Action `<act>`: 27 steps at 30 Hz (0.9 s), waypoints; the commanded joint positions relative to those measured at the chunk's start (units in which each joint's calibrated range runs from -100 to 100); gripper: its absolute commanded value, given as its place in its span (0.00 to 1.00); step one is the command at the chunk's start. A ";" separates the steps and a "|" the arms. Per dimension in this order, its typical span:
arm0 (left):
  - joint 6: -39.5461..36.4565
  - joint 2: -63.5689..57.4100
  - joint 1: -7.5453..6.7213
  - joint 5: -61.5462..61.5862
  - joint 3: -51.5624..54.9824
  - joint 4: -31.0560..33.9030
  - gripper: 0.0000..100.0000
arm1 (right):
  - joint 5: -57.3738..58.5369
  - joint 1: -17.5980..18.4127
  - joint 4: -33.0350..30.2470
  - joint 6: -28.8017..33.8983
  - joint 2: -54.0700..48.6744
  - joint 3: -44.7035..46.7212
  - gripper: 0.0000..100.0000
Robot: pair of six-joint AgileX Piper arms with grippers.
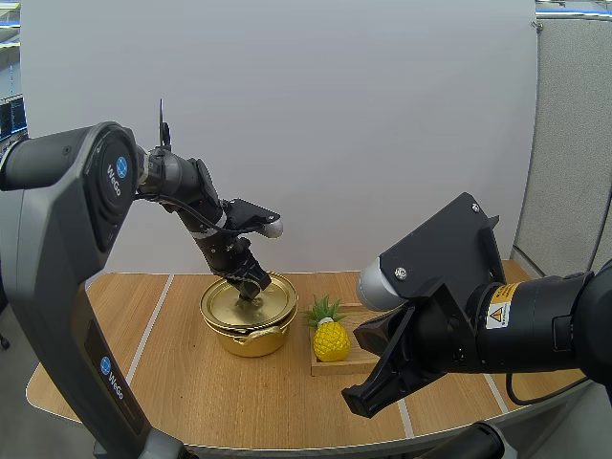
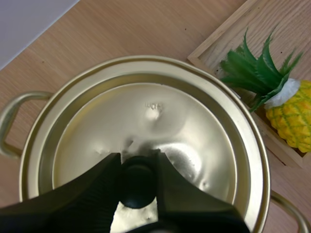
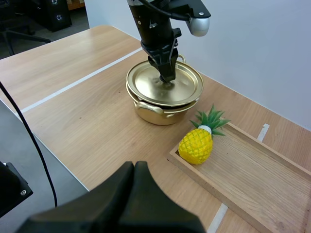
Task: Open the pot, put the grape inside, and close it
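A gold pot (image 1: 247,339) with two handles stands on the wooden table, its gold lid (image 1: 228,304) held slightly tilted just above it. My left gripper (image 1: 251,285) reaches down onto the lid's centre. Seen from the left wrist, my left gripper (image 2: 137,160) pinches the black knob (image 2: 137,187) of the lid (image 2: 155,121) between its two tips. My right gripper (image 1: 368,397) hovers near the table's front edge, right of the pot. From the right wrist, its fingers lie together as one dark wedge (image 3: 135,167), holding nothing. A yellow toy pineapple (image 1: 331,339) with green leaves lies beside the pot.
The pineapple (image 3: 197,143) rests on the near end of a long wooden tray (image 3: 252,179) to the right of the pot (image 3: 160,109). Bare tabletop lies left of and in front of the pot. The tray's corner (image 2: 262,19) comes close to the pot's rim.
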 commanded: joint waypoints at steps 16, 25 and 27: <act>2.71 1.81 -0.12 6.10 0.07 -1.08 0.48 | 0.45 -0.16 0.09 0.18 -0.47 -0.10 0.00; 2.34 -2.23 -0.12 13.09 -1.84 -1.08 1.00 | 0.45 -0.16 0.09 0.18 -0.47 -0.10 0.00; 1.80 -4.26 -0.12 16.21 -3.30 -1.08 1.00 | 0.45 -0.16 0.09 0.18 -0.47 -0.10 0.00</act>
